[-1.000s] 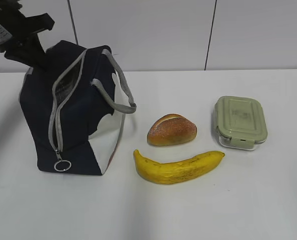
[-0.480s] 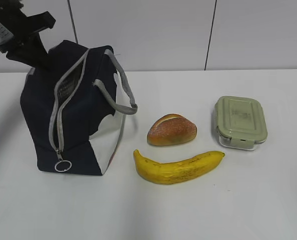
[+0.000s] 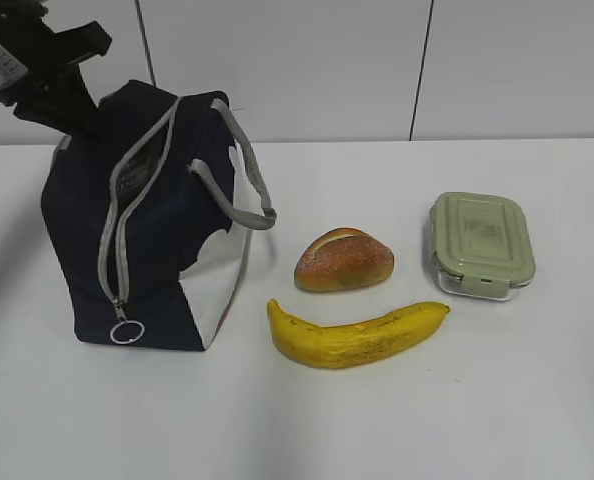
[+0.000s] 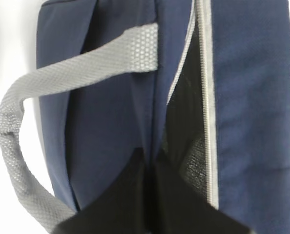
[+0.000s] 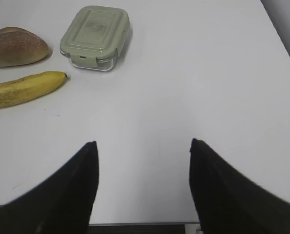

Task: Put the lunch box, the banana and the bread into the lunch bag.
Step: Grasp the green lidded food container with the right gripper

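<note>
The navy lunch bag [image 3: 157,250] stands at the left, its grey zipper part open, ring pull [image 3: 125,332] low at the front. My left gripper [image 3: 77,110] is shut on the bag's top rear edge; in the left wrist view its jaws [image 4: 150,168] pinch the navy fabric beside the zipper gap [image 4: 189,122]. The bread [image 3: 344,260], the banana [image 3: 357,335] and the green-lidded lunch box [image 3: 479,243] lie on the table right of the bag. My right gripper [image 5: 142,146] is open and empty over bare table, well short of the lunch box [image 5: 95,36], banana [image 5: 23,90] and bread [image 5: 15,46].
A grey strap handle [image 3: 237,185] hangs off the bag's right side toward the bread; the other handle [image 4: 62,73] loops left in the left wrist view. A white wall stands behind the table [image 3: 477,400]. The table's near edge [image 5: 135,225] shows under my right gripper.
The bag's top and its handle have shifted slightly to the right under my left gripper's hold. The food and the lunch box have not moved.
</note>
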